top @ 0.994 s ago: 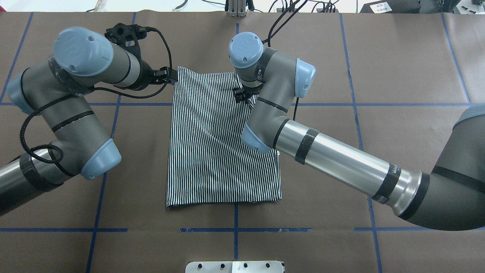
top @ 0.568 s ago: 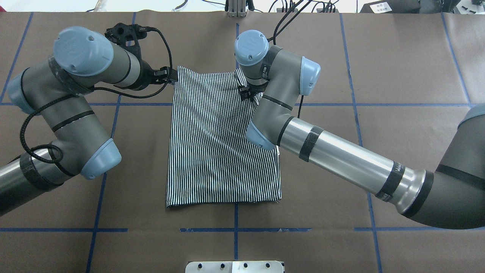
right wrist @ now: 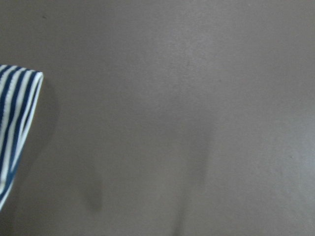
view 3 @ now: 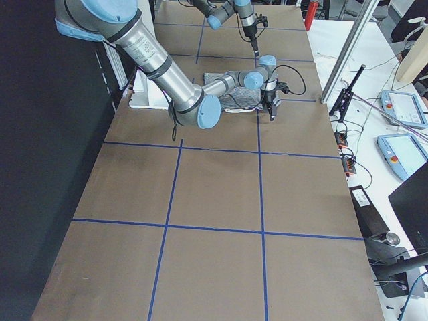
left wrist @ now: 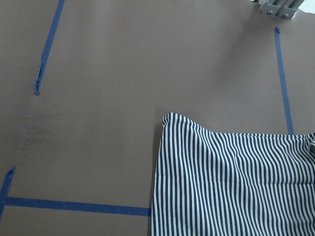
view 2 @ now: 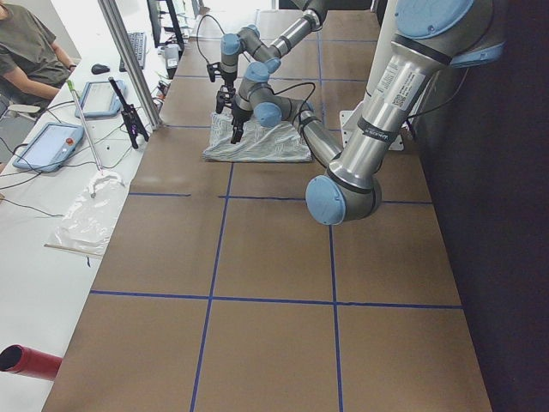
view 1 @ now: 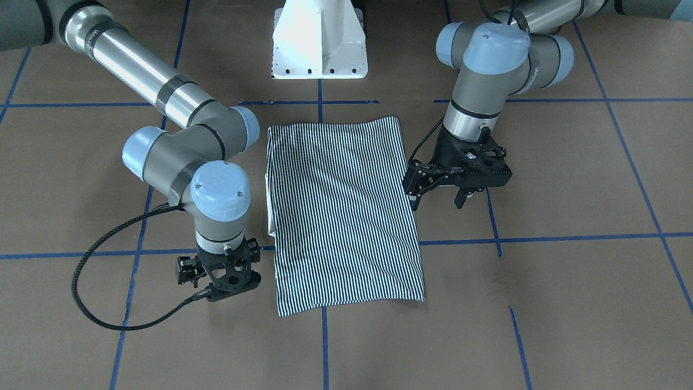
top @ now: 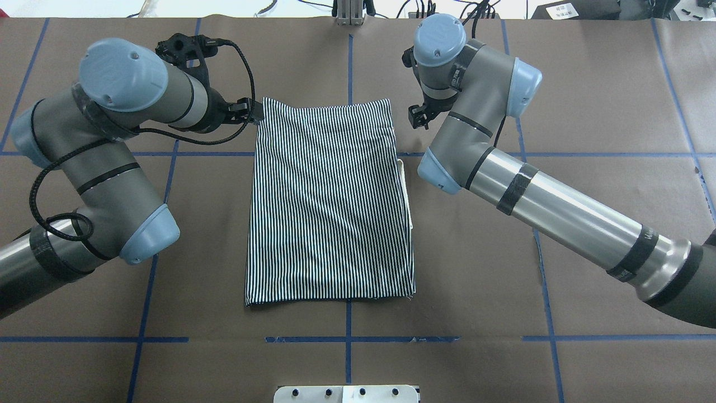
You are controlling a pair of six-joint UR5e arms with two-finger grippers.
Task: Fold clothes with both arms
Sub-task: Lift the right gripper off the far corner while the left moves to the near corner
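Note:
The striped clothes (top: pixel 330 201) lie folded into a flat rectangle in the middle of the table, also seen in the front-facing view (view 1: pixel 344 216). A strip of cream collar (top: pixel 407 190) peeks out along the right edge. My left gripper (view 1: pixel 437 201) hangs open just off the far left corner of the clothes (left wrist: pixel 231 182), holding nothing, and shows from overhead too (top: pixel 253 111). My right gripper (top: pixel 417 117) hovers beside the far right corner (right wrist: pixel 15 113), clear of the fabric. From the front it (view 1: pixel 216 279) looks open and empty.
The brown table cover carries a grid of blue tape lines (top: pixel 347 338). The white pedestal base (view 1: pixel 319 40) stands at the near edge. A metal bracket (top: pixel 349 14) sits at the far edge. A person (view 2: pixel 26 51) sits at a side bench with tablets (view 2: pixel 51 142).
The right gripper has left the far right part of the clothes and moved right and outward, off the fabric. That corner now lies flat. The left arm has stayed still.

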